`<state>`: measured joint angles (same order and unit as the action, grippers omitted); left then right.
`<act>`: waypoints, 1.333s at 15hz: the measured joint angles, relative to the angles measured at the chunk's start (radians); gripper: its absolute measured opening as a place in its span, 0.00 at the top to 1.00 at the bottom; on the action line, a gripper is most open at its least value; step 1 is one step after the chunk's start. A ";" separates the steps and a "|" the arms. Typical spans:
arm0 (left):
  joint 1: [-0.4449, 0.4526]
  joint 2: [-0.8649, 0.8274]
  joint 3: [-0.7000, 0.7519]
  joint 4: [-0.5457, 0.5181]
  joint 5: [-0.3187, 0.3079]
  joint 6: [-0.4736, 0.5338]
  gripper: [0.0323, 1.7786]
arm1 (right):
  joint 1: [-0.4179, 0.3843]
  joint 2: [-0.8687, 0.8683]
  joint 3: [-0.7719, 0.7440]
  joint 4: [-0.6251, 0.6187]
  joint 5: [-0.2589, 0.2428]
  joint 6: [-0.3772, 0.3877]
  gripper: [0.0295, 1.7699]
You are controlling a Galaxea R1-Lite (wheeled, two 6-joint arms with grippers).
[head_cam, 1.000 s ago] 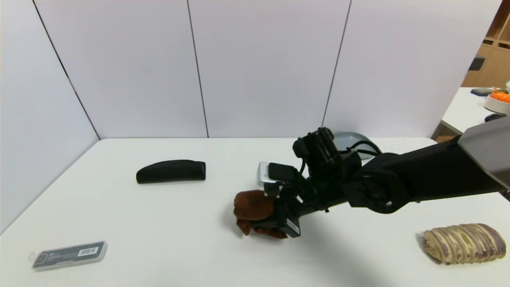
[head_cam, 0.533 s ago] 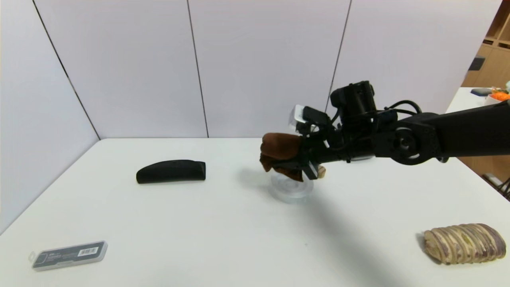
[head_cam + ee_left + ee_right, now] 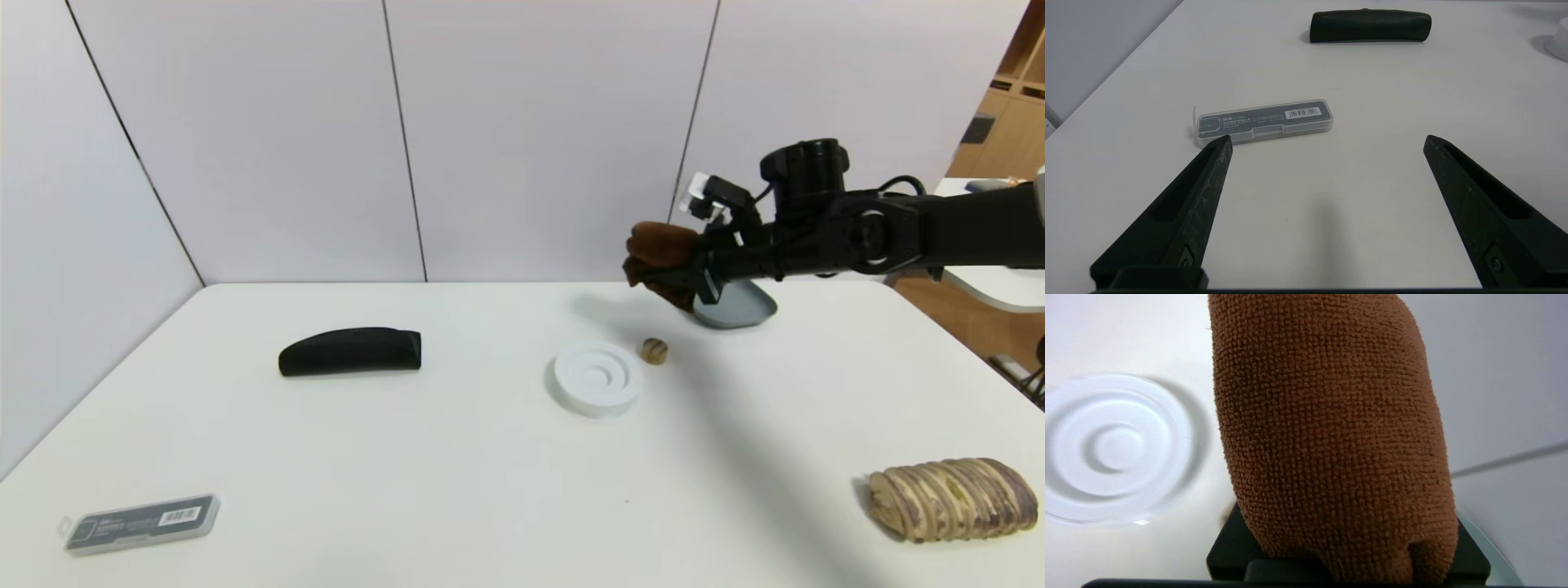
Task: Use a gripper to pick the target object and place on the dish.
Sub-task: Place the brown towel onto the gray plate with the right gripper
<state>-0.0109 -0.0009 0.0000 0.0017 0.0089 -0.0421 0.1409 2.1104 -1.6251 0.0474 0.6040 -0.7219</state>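
Head view: right gripper (image 3: 682,273) is raised above the far right part of the white counter (image 3: 457,482), clamped on the towel (image 3: 657,255), a folded dark-brown fuzzy bundle, lumpy and rounded. The towel hangs in the air at the near-left edge of the dish (image 3: 739,306), not touching it. The dish is shallow, grey-blue, smooth, with a raised rim, partly hidden behind the gripper.

Right wrist view: the towel (image 3: 1331,437) fills most of the frame, looped microfibre texture, pinched between black fingers at its base. A sliver of the dish rim (image 3: 1498,555) shows beside it.

Near the dish: a small round tan ball (image 3: 654,350), just beside a white round disc (image 3: 598,377) with moulded concentric rings, matte plastic look. A black elongated case (image 3: 351,351), soft-looking and rounded at one end, sits on the left. A clear flat plastic box (image 3: 140,523) with a dark insert and barcode label lies at near left. A striped beige-brown loaf (image 3: 951,496), ridged, lies at near right.

Left wrist view: left gripper (image 3: 1327,141) is low over the near-left counter, its tapered black fingers spread wide and holding nothing, close to the plastic box.
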 joint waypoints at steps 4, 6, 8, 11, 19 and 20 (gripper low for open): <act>0.000 0.000 0.000 0.000 0.000 0.000 0.05 | -0.089 0.059 -0.087 0.050 0.000 -0.042 0.63; 0.000 0.000 0.000 0.000 0.000 0.000 0.05 | -0.116 0.084 -0.104 0.053 0.000 -0.087 0.63; 0.000 0.000 0.000 0.000 0.000 0.000 0.05 | -0.134 0.114 -0.129 0.052 0.001 -0.125 0.63; 0.000 0.000 0.000 0.000 0.000 0.000 0.05 | -0.150 0.167 -0.188 0.051 0.001 -0.164 0.63; 0.000 0.000 0.000 0.000 0.000 0.000 0.05 | -0.194 0.245 -0.250 0.053 0.001 -0.221 0.63; 0.000 0.000 0.000 0.000 0.000 0.000 0.05 | -0.198 0.248 -0.250 0.053 0.001 -0.228 0.63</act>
<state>-0.0109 -0.0009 0.0000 0.0013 0.0089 -0.0421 -0.0570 2.3583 -1.8753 0.1004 0.6051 -0.9496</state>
